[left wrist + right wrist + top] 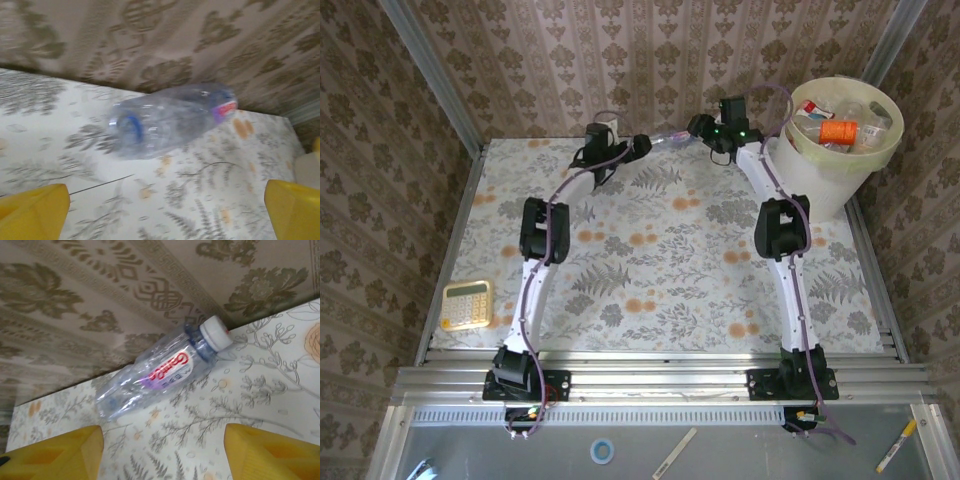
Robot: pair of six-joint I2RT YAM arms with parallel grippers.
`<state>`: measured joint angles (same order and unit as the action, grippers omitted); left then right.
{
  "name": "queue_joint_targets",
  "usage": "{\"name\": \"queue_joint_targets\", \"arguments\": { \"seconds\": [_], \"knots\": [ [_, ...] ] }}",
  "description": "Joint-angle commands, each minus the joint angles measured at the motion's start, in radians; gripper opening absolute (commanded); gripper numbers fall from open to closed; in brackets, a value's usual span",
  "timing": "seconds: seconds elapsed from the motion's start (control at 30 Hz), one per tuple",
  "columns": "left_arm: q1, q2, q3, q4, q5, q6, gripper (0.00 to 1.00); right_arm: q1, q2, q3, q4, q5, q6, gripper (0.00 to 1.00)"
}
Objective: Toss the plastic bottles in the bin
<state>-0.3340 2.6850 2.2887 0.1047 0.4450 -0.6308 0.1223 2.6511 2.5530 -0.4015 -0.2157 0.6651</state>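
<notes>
Top external: clear bottle (667, 139) lay at the table's (650, 270) far edge, between left gripper (638, 146) and right gripper (701, 127); bin (820, 188) at far right, other bottles (838, 131) inside.
Left wrist: left gripper (165, 212) jaws wide apart, gripping nothing; clear bottle (170, 125) beyond them, blurred.
Right wrist: right gripper (162, 452) jaws apart; clear bottle (160, 372), white-capped, on its side by the wall (100, 290).

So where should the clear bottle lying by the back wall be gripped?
Probably across its labelled middle, coming from the table side: the clear bottle lies on its side along the wall, so open jaws would straddle its round body.
</notes>
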Motion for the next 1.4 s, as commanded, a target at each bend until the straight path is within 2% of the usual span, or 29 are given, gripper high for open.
{"name": "queue_joint_targets", "arguments": {
  "seconds": [0.0,0.27,0.4,0.63,0.87,1.17,1.27,1.37],
  "knots": [
    [0.006,0.019,0.087,0.052,0.019,-0.062,1.0,-0.015,0.086,0.119,-0.041,0.029,0.017,0.65],
    [0.007,0.164,0.289,0.015,-0.003,-0.123,1.0,-0.039,0.2,0.163,0.154,0.016,0.118,0.62],
    [0.006,0.201,0.313,0.036,-0.025,-0.151,1.0,-0.04,0.288,0.247,0.236,-0.017,0.192,0.61],
    [0.006,0.258,0.369,0.081,-0.034,-0.204,1.0,-0.025,0.376,0.27,0.386,-0.014,0.337,0.55],
    [0.023,0.274,0.373,0.099,-0.048,-0.232,1.0,0.024,0.438,0.299,0.463,0.073,0.428,0.53],
    [0.077,0.251,0.375,0.04,-0.044,-0.214,1.0,0.129,0.492,0.33,0.578,0.287,0.569,0.47],
    [0.105,0.198,0.302,0.029,-0.049,-0.21,1.0,0.18,0.503,0.344,0.622,0.285,0.624,0.46],
    [0.145,0.117,0.199,-0.087,-0.151,-0.185,1.0,0.229,0.483,0.33,0.614,0.237,0.635,0.43]
  ]
}}
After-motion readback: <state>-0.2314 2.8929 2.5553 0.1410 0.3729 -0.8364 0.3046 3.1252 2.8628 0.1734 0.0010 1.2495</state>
